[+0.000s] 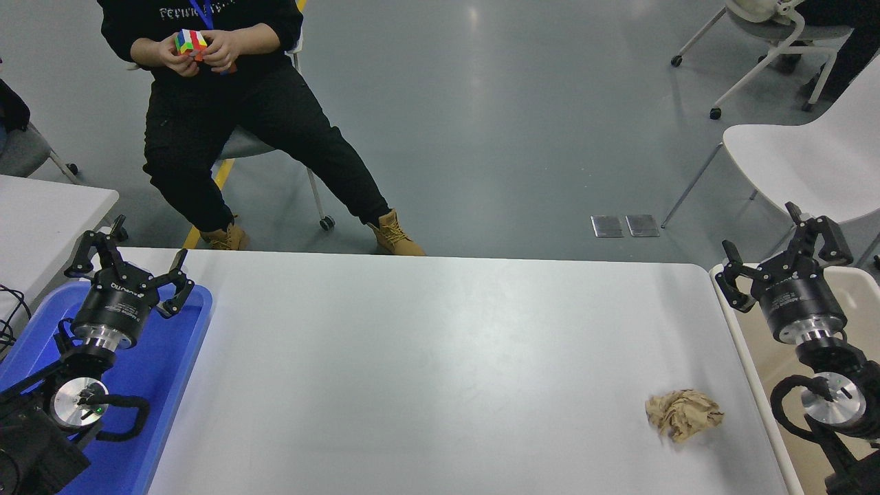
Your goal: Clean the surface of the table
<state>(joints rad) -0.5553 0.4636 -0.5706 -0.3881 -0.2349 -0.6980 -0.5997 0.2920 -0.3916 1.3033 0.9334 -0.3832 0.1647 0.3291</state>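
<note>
Across the middle of the head view stretches the table surface (426, 357), a wide matte white top with rounded corners, running from the blue plastic tray (172, 364) at its left edge to a beige tray (746, 357) with a pale rim at its right. Near its right front corner lies a crumpled ball of brown paper (683, 414), resting on the white top well apart from either arm. The right gripper (780, 258) hangs above the beige tray's far end, just beyond the table's right edge, its black fingers spread wide and holding nothing. The left gripper (127, 265) sits parked over the far end of the blue tray, fingers likewise splayed and empty. Beyond the table's far edge a person in black clothes and tan boots (393, 234) sits on a chair, both hands around a coloured puzzle cube (190, 41). A smaller white table corner (48, 220) shows at the left, and a white chair (804, 161) at the upper right.
</note>
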